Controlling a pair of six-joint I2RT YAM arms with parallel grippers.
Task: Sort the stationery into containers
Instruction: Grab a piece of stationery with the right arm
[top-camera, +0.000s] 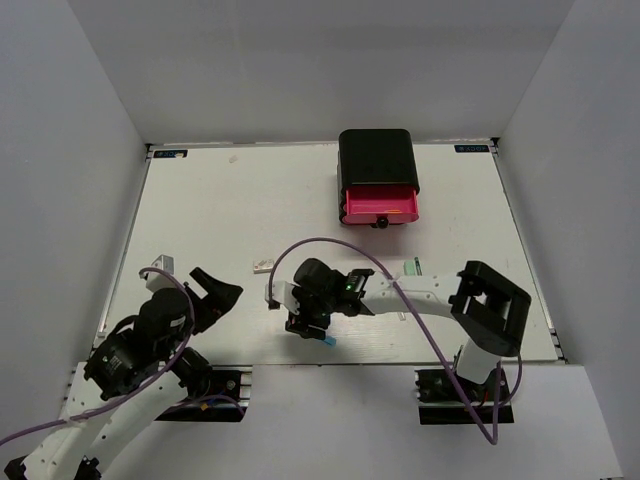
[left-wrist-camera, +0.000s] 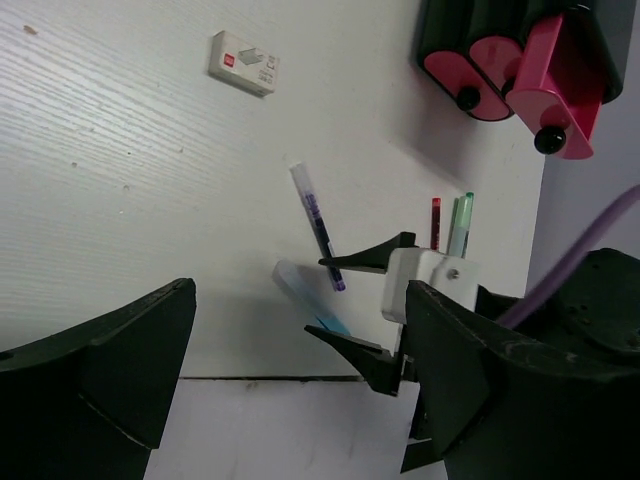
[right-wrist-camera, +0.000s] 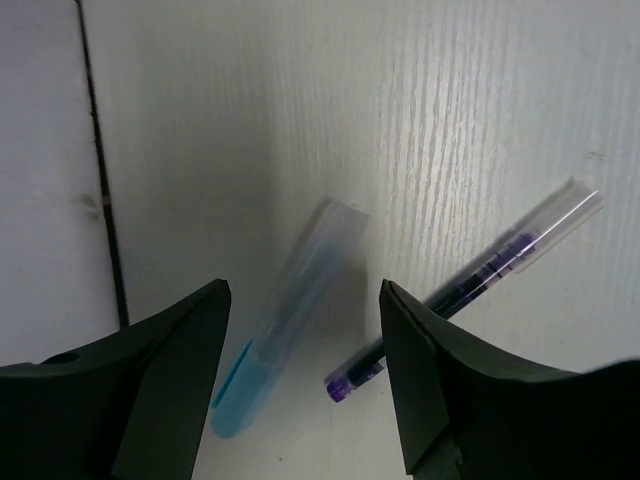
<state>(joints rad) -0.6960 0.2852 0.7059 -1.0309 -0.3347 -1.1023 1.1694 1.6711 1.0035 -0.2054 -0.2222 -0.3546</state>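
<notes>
My right gripper is open, its jaws astride the light blue pen, which lies flat near the table's front edge. The dark blue pen lies just beside it. The left wrist view shows both pens, the red pen and the pale green pen behind the right gripper, and the whitish block. The black cabinet stands at the back with one pink drawer pulled open. My left gripper is open and empty, left of the pens. The orange-capped pen is out of view.
The table's front edge seam runs close to the light blue pen. White walls enclose the table on three sides. The right arm's purple cable loops over the table's middle.
</notes>
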